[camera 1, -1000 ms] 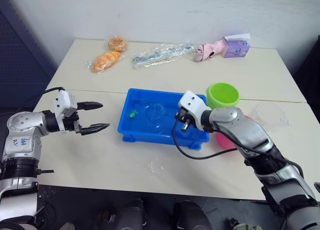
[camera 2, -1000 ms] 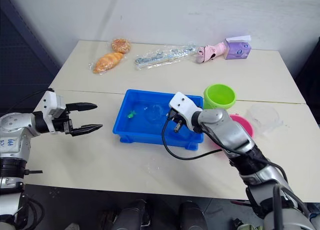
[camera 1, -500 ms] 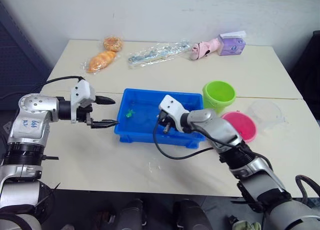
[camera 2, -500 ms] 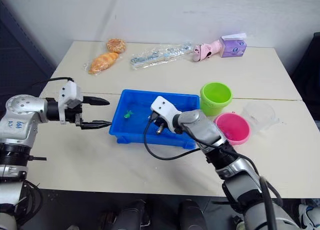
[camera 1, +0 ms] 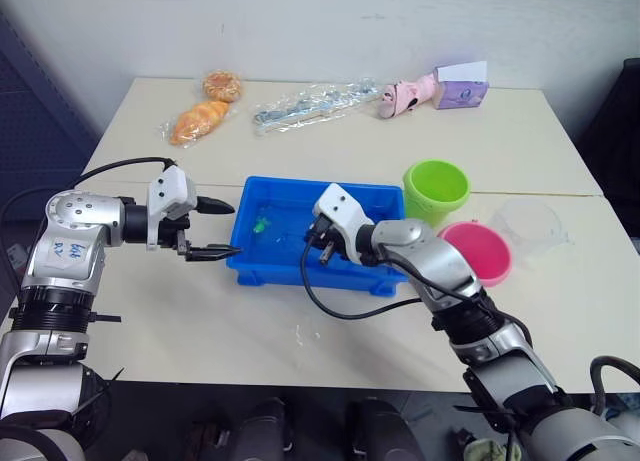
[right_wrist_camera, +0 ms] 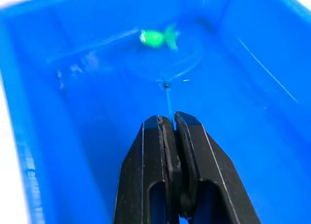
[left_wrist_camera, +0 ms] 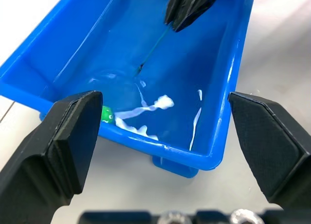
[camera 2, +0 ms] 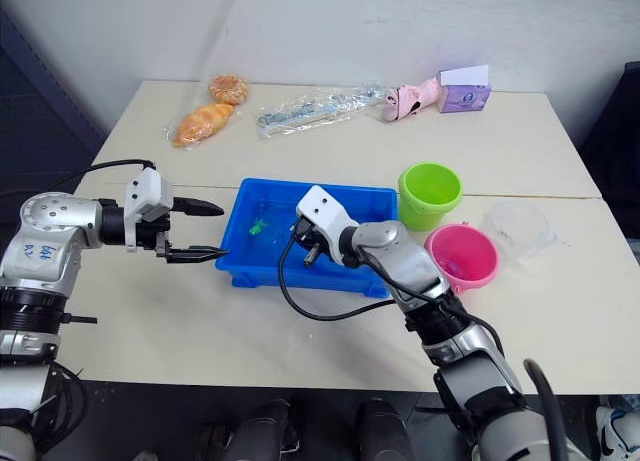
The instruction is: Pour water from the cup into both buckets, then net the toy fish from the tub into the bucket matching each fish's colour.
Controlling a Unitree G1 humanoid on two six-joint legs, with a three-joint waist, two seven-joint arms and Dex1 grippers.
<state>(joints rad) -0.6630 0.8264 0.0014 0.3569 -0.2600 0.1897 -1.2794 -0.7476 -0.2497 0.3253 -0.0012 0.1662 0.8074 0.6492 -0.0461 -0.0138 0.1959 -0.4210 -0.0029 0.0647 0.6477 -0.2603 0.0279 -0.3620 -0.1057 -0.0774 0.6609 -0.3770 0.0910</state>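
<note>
The blue tub [camera 1: 262,269] sits mid-table holding water and a green toy fish [camera 1: 261,224]. My right gripper [camera 1: 318,245] hangs over the tub's middle, shut on the net's thin handle [right_wrist_camera: 167,94]. The net's hoop [right_wrist_camera: 181,68] lies under the water, just short of the green fish [right_wrist_camera: 158,38]. Just off the tub's left end, my left gripper [camera 1: 235,229] is open and empty, its fingers [left_wrist_camera: 63,141] spread wide toward the tub wall [left_wrist_camera: 232,83]. Right of the tub stand the lime green bucket [camera 1: 436,189], the pink bucket [camera 1: 477,251] and the clear cup [camera 1: 533,225].
At the back of the table lie a bagged croissant [camera 1: 194,122], a round pastry [camera 1: 222,84], a clear plastic packet [camera 1: 310,103], a pink toy [camera 1: 405,95] and a purple box [camera 1: 461,87]. A black cable [camera 1: 340,308] loops from my right wrist over the tub's front.
My left gripper has moved right, up to the tub's left end, still open. My right gripper has carried the net leftward along the tub toward the green fish. The head camera shifted.
</note>
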